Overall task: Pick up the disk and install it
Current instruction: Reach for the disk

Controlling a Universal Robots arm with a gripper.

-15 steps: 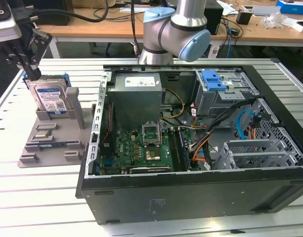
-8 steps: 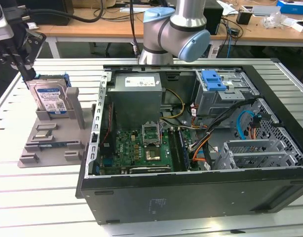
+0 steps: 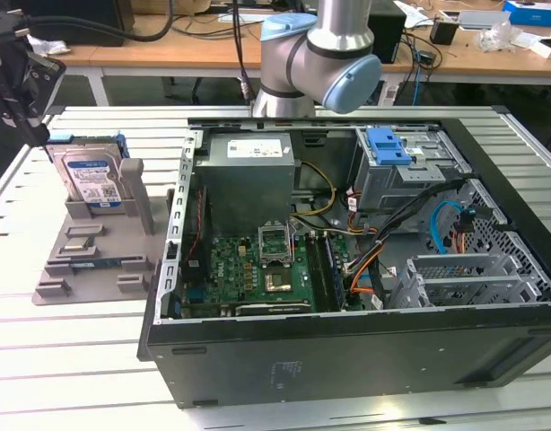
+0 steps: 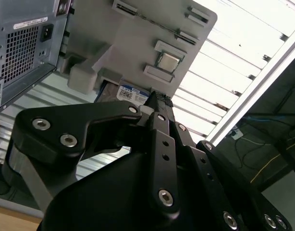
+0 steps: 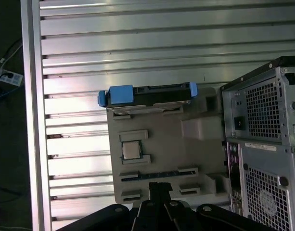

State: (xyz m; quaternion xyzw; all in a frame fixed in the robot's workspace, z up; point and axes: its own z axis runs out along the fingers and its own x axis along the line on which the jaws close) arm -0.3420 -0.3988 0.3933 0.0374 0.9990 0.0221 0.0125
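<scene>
- Step in hand, as judged: approach for the pick; the disk (image 3: 91,177) is not yet gripped.
- Location: the disk stands on edge in the far slot of the grey holder (image 3: 105,244); the holder lies on the counter (image 3: 78,359), at the exterior view's left of the open case (image 3: 347,359); the bay (image 3: 392,184) inside the case is well apart from it.
- Fingers (image 5: 155,189): together, with nothing between them; they hang above the holder, clear of the disk.
- Orientation: broad faces upright; the labelled face looks toward the near side in the exterior view; the upper edge runs left to right, with a blue rail (image 5: 119,94) at its end.
- Long axis: appears upright, with the lower end sunk in the slot; this cannot be confirmed.
- Procedure, as judged:
  - part the fingers wider than the disk is thick before any descent;
  - centre them over the upper edge, between the rails;
  - set the pads parallel to the broad faces;
  - descend plumb, so that neither pad strikes the edge or the holder;
  - clamp on metal, not on a rail;
  - draw straight up, along the slot, to avoid jamming.
</scene>
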